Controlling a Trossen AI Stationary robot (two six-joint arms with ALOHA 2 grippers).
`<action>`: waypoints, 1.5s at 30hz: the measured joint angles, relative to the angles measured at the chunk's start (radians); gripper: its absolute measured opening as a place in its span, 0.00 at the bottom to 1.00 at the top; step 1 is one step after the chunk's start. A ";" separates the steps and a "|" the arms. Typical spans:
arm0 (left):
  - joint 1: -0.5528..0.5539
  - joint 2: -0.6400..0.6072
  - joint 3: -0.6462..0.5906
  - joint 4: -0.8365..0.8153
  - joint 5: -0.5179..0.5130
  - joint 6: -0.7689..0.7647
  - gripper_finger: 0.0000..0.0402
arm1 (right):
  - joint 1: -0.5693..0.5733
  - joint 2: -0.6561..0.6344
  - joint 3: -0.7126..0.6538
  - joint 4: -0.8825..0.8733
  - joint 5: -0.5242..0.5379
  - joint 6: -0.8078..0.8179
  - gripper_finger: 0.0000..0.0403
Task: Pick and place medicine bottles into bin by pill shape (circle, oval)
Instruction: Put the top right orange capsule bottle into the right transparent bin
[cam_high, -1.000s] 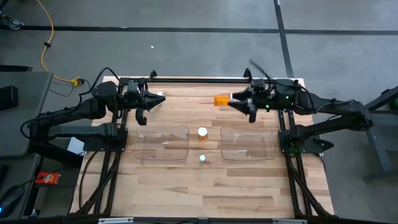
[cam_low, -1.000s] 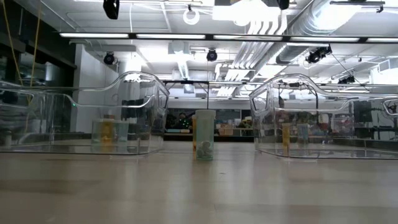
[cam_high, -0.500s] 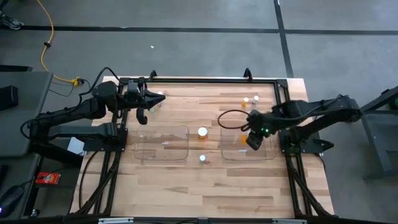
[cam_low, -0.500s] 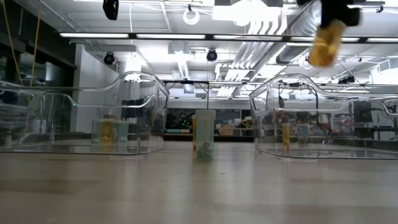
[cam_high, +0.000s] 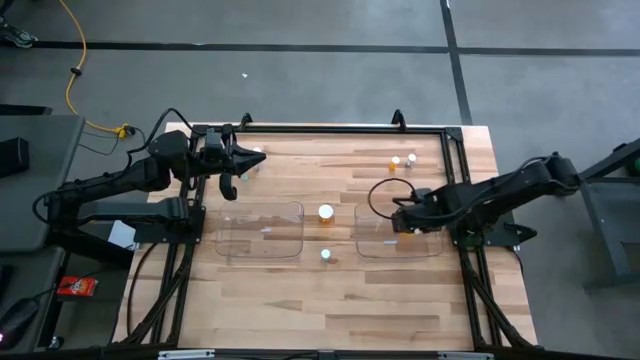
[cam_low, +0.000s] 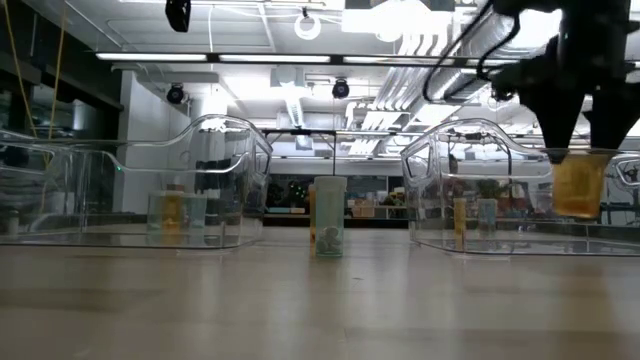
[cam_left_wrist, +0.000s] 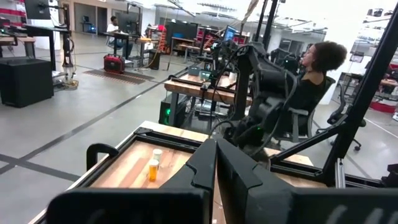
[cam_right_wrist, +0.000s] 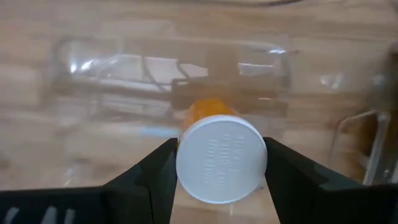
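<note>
Right hand (cam_high: 404, 222) has dropped over the right bin (cam_high: 432, 246), clamped on an amber bottle (cam_right_wrist: 221, 155) | left hand (cam_high: 236, 163) closed, idle at far-left edge | six bottles left on bench (cam_high: 300, 300).

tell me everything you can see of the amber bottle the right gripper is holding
The small amber-orange cylindrical bottle with a round white cap looks like translucent plastic; faint embossed lettering shows on the cap. It hangs upright, cap up, clamped at the cap between the two dark fingers of the right gripper. It is held over the right clear plastic bin, its base below the level of the bin's rim in the low view, touching nothing but the fingers.
</note>
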 joint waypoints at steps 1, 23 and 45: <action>0.000 0.000 0.000 0.000 0.000 0.000 0.01 | -0.010 0.000 -0.011 0.000 0.000 0.003 0.46; 0.000 0.000 0.000 -0.003 -0.028 0.000 0.01 | -0.091 -0.001 -0.073 0.001 0.045 -0.047 0.47; 0.000 0.000 0.000 -0.003 -0.048 0.000 0.01 | -0.091 -0.043 -0.010 -0.025 0.102 -0.133 0.65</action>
